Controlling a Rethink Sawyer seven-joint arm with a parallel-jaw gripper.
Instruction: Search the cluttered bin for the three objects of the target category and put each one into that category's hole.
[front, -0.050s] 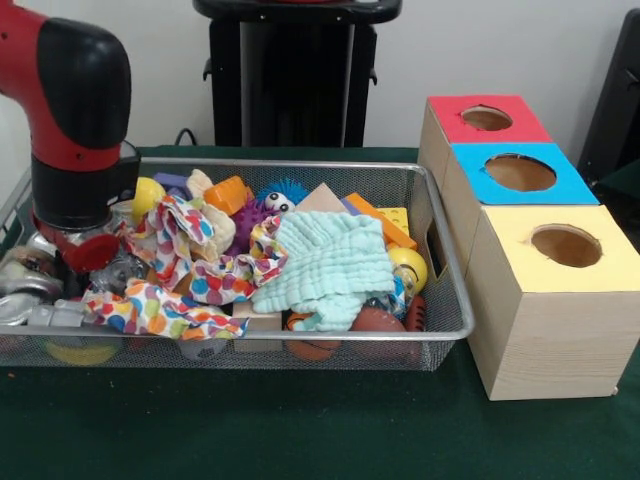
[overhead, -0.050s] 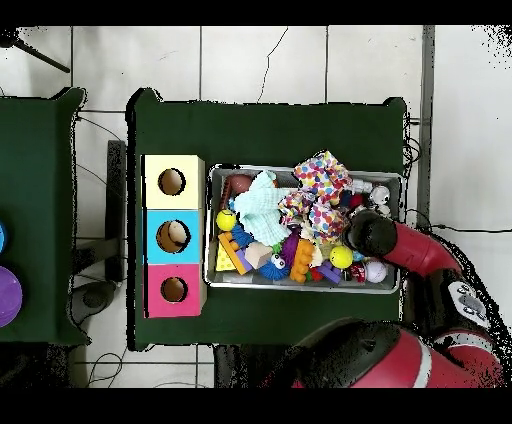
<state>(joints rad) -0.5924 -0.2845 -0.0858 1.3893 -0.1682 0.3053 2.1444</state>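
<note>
A wire mesh bin (front, -0.050s: 440, 250) is heaped with toys and cloths. A polka-dot cloth (front, -0.050s: 190, 260) sprawls over its left half, and a mint-green cloth (front, -0.050s: 335, 265) lies right of centre. Around them show a yellow ball (front, -0.050s: 148, 195), an orange block (front, -0.050s: 228, 195), a purple spiky ball (front, -0.050s: 248, 212) and a brown football (front, -0.050s: 380, 325). My gripper (front, -0.050s: 92, 255) is low in the bin's left end, against the polka-dot cloth, and its tips are among shiny metal pieces. In the overhead view the arm (overhead, -0.050s: 372, 235) covers the bin's (overhead, -0.050s: 212, 230) right end beside the polka-dot cloth (overhead, -0.050s: 320, 195).
Three wooden boxes with holes in their tops stand in a row beside the bin: red (front, -0.050s: 487, 118), blue (front, -0.050s: 520, 172) and yellow (front, -0.050s: 566, 245). Shiny metal pieces (front, -0.050s: 25, 285) lie at the bin's left end. Green cloth covers the table (front, -0.050s: 300, 420).
</note>
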